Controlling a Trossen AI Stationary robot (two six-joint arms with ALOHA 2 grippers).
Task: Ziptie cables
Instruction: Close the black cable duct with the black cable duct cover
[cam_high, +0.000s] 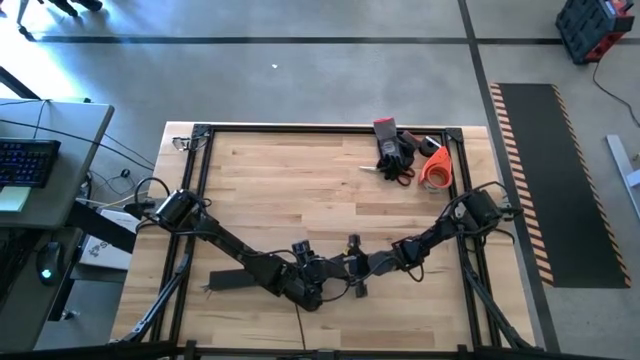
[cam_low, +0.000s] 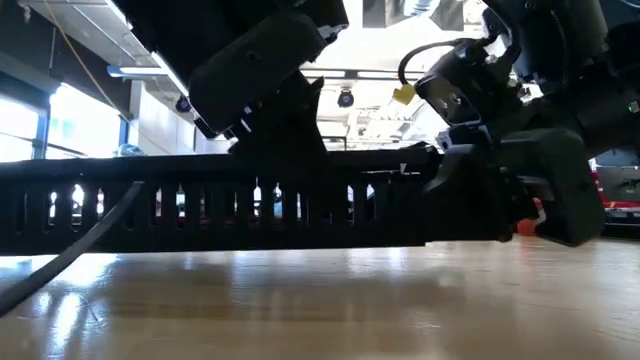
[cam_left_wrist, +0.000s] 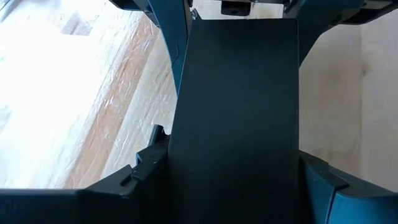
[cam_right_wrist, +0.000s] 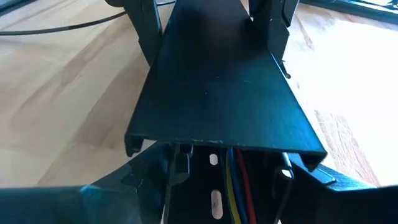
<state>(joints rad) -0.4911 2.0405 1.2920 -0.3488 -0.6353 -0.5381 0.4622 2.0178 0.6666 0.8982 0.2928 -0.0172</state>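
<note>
two arms angled inward, low; left hand (cam_left_wrist: 233, 37) and right hand (cam_right_wrist: 211, 25) each pinching slotted bar (cam_low: 250, 205).

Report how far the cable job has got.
Done: coloured cables lie inside the slotted black duct. In hand: the left gripper and right gripper both clamp the flat black cover over that duct. Left: no ziptie is visible on the cables.
</note>
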